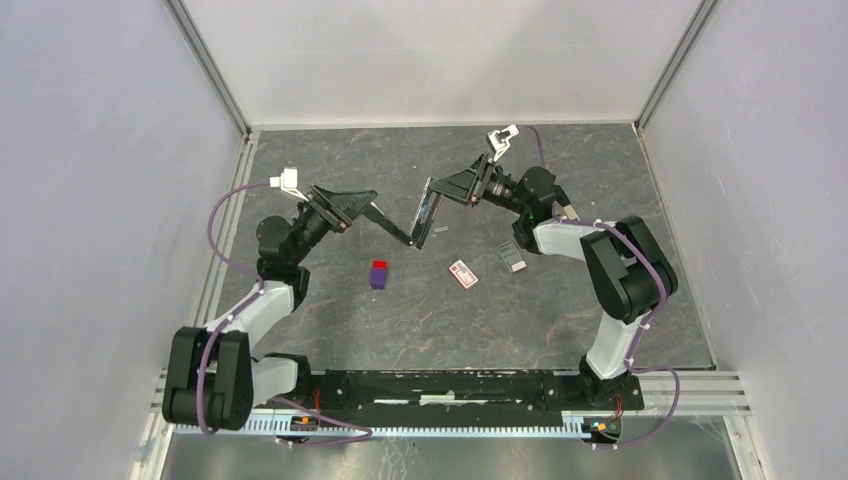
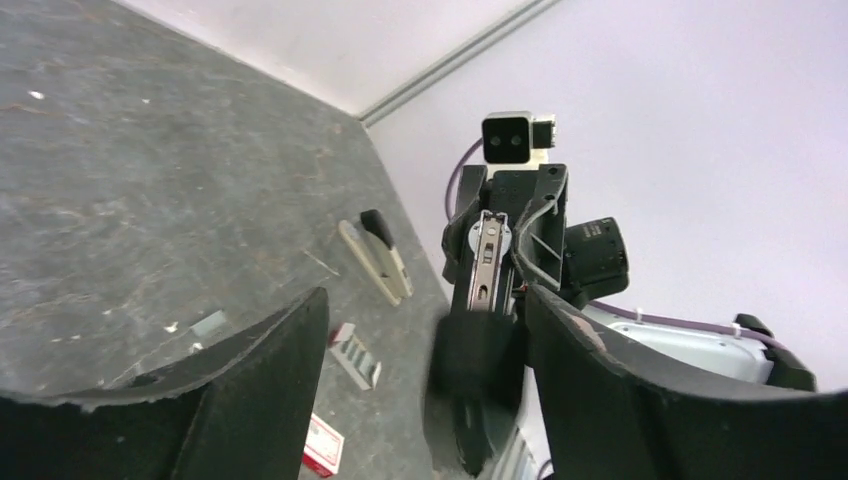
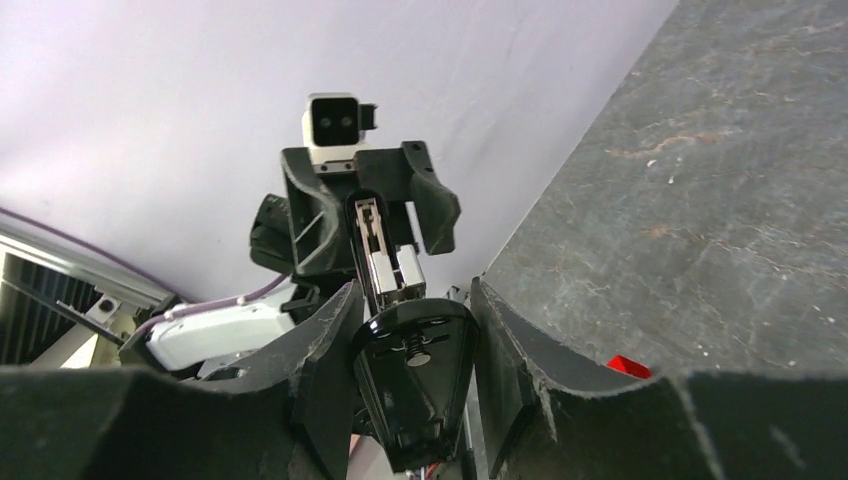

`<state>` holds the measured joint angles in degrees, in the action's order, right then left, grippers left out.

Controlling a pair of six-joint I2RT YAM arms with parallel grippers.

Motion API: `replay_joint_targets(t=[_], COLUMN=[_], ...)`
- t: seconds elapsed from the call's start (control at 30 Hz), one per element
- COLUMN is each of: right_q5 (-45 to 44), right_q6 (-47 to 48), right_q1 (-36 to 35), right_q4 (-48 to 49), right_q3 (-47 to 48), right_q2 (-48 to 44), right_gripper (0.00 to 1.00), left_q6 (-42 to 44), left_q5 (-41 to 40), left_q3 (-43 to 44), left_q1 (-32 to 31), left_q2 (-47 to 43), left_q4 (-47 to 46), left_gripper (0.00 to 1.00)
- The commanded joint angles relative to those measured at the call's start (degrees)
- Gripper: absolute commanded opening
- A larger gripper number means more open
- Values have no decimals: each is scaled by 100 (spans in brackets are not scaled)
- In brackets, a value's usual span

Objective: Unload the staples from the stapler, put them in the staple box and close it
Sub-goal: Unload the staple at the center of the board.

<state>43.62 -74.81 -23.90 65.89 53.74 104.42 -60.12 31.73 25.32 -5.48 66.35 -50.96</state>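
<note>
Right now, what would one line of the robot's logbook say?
stage: stapler opened, held off table | left gripper: closing on stapler | right gripper: shut on stapler | loose staples: on table

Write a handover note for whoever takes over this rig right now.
Grippers: right gripper is shut on the black top of the stapler. The left gripper is around its other end, grip unclear.
Position: the stapler is swung open and held in the air between the arms, above the table.
Done: lifted and opened.
Left: get the staples out. Whether the magazine holds any cannot be seen.
</note>
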Motion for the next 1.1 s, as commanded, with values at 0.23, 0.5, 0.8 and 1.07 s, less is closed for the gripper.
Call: replay_joint_targets(t=[0.23,0.5,0.8,1.07], right_q5=[11,285,1184,1352], right_q6=[106,1784,1583,2196], right_q1=[-93,-430,-579,-159], right_q4=[319,-885,392,174], right_q3=[32,214,606,411], right_q2=[-474,-531,155,-225], right_gripper=[0,5,98,98], left_q6=[-1756,-375,1964,3951], left_q5=[642,900,1211,303], left_q3=[-9,384,2170,3595], left_q1=[29,29,37,80], left_q2=[651,-55,-364,-337], left_q4=[-2644,-932,2561,5294], left_gripper=[6,2,2,2])
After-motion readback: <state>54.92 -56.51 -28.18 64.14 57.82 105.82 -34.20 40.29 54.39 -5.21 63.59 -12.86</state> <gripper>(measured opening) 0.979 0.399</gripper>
